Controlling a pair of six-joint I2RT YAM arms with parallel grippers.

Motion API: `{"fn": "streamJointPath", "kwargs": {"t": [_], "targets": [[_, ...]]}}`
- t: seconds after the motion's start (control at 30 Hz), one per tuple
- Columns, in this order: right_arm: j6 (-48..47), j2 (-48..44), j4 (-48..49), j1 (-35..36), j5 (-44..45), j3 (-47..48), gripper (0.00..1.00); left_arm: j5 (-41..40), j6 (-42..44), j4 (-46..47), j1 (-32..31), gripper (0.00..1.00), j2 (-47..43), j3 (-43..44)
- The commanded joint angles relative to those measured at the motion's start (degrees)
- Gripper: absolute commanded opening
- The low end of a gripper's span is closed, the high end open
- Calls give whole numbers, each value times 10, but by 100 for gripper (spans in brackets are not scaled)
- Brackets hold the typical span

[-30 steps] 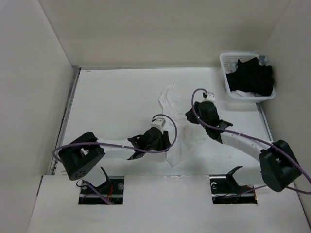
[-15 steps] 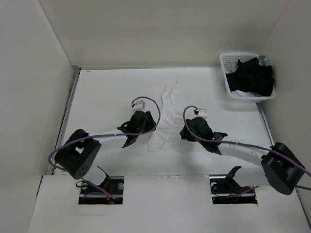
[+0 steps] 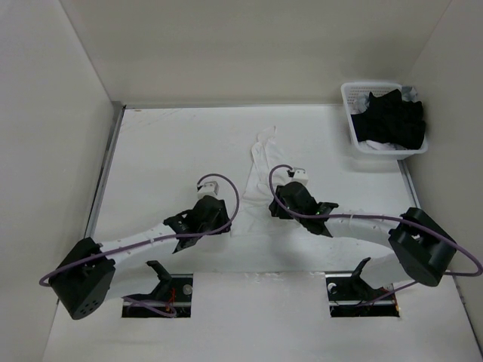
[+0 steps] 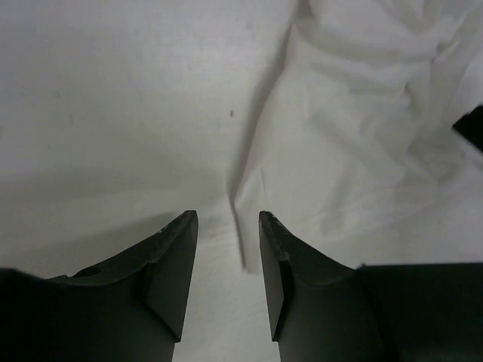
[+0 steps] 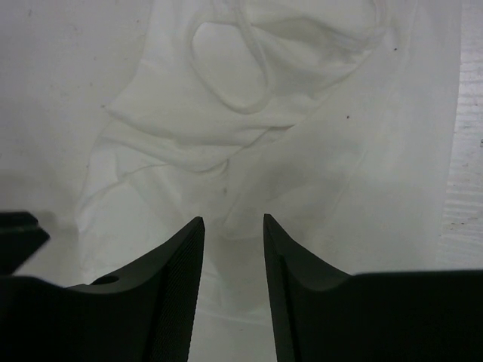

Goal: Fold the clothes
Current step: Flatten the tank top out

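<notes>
Thin white camisole top [image 3: 261, 154] lies rumpled mid-table between both claws, strap loops toward the far side. Left gripper [image 4: 226, 220] is partly open over its side edge, holding nothing. Right gripper [image 5: 233, 223] is partly open over the body fabric, also empty. Risk: closing here could snag a single layer and bunch the cloth further. Versus half a second ago, the left gripper sits nearer its base.

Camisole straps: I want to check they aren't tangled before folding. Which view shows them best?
The right wrist view: one strap loop lies large and clear on the fabric. The top external view shows the camisole too small to trace straps. The left wrist view shows only its side edge.
</notes>
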Motion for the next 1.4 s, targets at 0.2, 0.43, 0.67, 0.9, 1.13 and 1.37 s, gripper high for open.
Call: {"fn": "streamJointPath", "kwargs": {"t": [0.2,0.43,0.67,0.9,1.13,1.37], "targets": [[-2,-7,32,8,30,10,43,38,-76,-102,-42,43,-32,-9],[-1,-12,27,12,30,1,43,55,-82,-46,-45,49,13,-2],[0,-6,22,12,28,-1,44,55,-74,-24,-56,44,66,24],[3,2,-13,16,17,14,43,66,-78,-18,-63,18,87,20],[11,30,-31,29,16,34,36,49,-74,-21,-42,7,57,11],[14,43,-7,29,28,39,13,50,-68,-17,-18,6,28,-7]]}}
